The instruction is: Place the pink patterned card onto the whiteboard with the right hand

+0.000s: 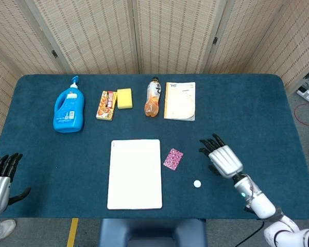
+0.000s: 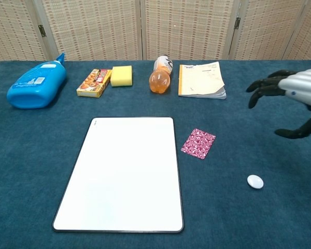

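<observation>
The pink patterned card (image 1: 173, 159) (image 2: 198, 143) lies flat on the blue cloth, just right of the whiteboard (image 1: 135, 174) (image 2: 125, 173). My right hand (image 1: 221, 157) (image 2: 288, 99) hovers above the table to the right of the card, apart from it, fingers spread and holding nothing. My left hand (image 1: 1, 177) stays at the table's near left edge, open and empty; the chest view does not show it.
A small white oval object (image 1: 196, 183) (image 2: 255, 181) lies near my right hand. Along the back stand a blue detergent bottle (image 1: 69, 108), a snack box (image 1: 106, 105), a yellow sponge (image 1: 124, 98), an orange drink bottle (image 1: 153, 98) and a notebook (image 1: 179, 101).
</observation>
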Available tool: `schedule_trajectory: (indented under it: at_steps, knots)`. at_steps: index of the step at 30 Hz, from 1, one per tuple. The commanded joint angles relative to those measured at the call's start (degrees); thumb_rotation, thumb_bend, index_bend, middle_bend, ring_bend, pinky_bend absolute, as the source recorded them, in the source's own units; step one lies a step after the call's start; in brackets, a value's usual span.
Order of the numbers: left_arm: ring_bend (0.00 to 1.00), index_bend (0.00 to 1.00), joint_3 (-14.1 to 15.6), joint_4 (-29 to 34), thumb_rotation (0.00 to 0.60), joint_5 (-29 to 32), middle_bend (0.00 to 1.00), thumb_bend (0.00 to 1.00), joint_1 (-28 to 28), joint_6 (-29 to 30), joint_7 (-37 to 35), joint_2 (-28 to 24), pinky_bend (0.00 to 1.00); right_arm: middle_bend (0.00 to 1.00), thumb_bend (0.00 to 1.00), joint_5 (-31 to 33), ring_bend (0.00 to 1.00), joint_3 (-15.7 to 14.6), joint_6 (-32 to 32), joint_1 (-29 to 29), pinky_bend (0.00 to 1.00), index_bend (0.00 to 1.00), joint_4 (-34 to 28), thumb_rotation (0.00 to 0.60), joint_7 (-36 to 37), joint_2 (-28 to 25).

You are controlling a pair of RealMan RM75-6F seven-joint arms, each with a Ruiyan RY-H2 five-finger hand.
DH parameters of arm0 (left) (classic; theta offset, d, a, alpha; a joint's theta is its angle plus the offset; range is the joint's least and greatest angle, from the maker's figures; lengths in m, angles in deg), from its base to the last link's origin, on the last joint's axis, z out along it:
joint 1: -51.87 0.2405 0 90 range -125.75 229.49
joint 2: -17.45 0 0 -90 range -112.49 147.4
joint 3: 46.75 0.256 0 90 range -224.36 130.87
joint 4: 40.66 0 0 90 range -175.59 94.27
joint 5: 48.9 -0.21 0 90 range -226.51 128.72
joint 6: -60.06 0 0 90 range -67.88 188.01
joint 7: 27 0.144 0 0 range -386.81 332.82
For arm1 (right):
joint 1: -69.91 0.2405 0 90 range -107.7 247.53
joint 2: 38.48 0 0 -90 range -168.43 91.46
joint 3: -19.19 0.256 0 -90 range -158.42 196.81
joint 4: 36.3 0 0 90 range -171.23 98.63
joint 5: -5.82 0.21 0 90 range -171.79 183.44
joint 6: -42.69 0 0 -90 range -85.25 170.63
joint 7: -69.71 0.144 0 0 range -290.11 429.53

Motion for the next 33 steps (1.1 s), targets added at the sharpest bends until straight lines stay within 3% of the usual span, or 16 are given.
schedule_trajectory:
  at_steps: [1, 17, 33]
  knots:
    - [0.08, 0.09, 0.0, 0.0, 0.600, 0.1, 0.11, 0.24, 0.1, 0.1, -0.2, -0.1, 0.00, 0.14, 0.34, 1.9, 0.11, 1.0, 3.4, 3.2, 0.00, 0.30, 2.7, 0.600, -2.2, 3.3]
    - [0.08, 0.09, -0.2, -0.9, 0.600, 0.4, 0.11, 0.24, 0.2, -0.4, -1.4, 0.5, 0.00, 0.12, 0.34, 9.3, 0.09, 1.8, 11.2, 12.0, 0.00, 0.31, 9.7, 0.600, -9.0, 13.1]
    - [0.08, 0.10, -0.3, -1.7, 0.600, 1.1, 0.11, 0.24, 0.7, -0.3, -2.1, 0.6, 0.00, 0.12, 0.34, 15.2, 0.06, 1.0, 14.5, 17.0, 0.00, 0.26, 13.9, 0.600, -13.5, 17.1]
